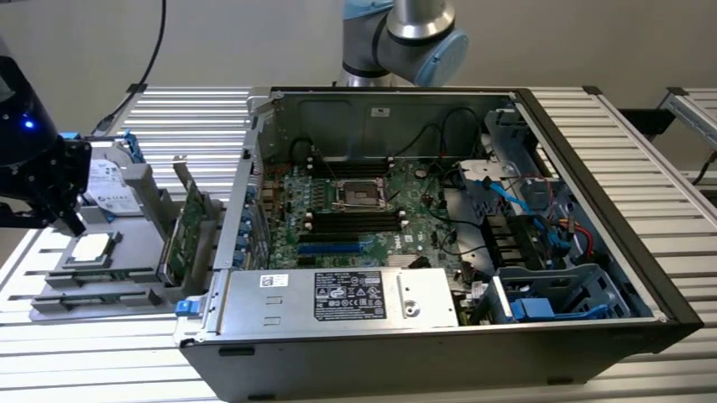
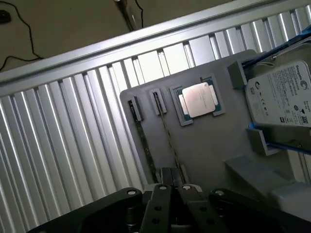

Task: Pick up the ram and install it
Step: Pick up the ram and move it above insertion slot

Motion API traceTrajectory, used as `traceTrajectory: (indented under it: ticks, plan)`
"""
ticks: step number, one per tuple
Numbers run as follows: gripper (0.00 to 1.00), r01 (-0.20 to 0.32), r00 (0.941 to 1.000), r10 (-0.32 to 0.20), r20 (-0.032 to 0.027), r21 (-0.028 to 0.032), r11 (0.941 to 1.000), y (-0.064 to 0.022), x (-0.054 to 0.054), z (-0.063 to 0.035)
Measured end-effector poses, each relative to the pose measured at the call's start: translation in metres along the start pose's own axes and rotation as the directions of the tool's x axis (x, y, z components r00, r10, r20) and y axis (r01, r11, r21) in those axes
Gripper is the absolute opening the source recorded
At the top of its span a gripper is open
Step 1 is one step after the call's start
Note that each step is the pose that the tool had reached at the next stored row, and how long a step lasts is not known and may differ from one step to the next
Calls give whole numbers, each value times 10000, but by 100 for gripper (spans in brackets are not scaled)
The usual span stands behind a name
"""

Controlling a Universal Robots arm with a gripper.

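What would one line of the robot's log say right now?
gripper: above one end of ram, over tray | ram: on edge in tray slot, not lifted | case: open

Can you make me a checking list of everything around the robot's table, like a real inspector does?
Surface: slatted metal table carrying an open computer case and a grey tray.
Job's things: the ram stands edge-on in the tray; the motherboard lies inside the case.
Clutter: processor chip, hard drive and green expansion card on the tray.
Grippers: the gripper hovers over the tray, nearest the ram.
Cables: blue cable inside the case.
Surroundings: plain wall.
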State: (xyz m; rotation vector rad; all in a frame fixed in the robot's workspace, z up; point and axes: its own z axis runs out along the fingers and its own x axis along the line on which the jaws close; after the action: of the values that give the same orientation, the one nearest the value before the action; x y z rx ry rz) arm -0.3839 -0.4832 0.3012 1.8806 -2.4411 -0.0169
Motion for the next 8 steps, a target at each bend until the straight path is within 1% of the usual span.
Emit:
traceTrajectory:
  ticks: [2, 4, 6, 8]
  plan:
    - [11, 359, 9994, -359, -14, 16, 9994, 0, 0, 6]
    - [11, 717, 9974, -717, -32, 29, 9974, -1, 0, 13]
    - [11, 1085, 9941, -1085, -50, 42, 9941, -1, -1, 21]
    - [11, 1443, 9895, -1443, -68, 53, 9895, -1, -1, 28]
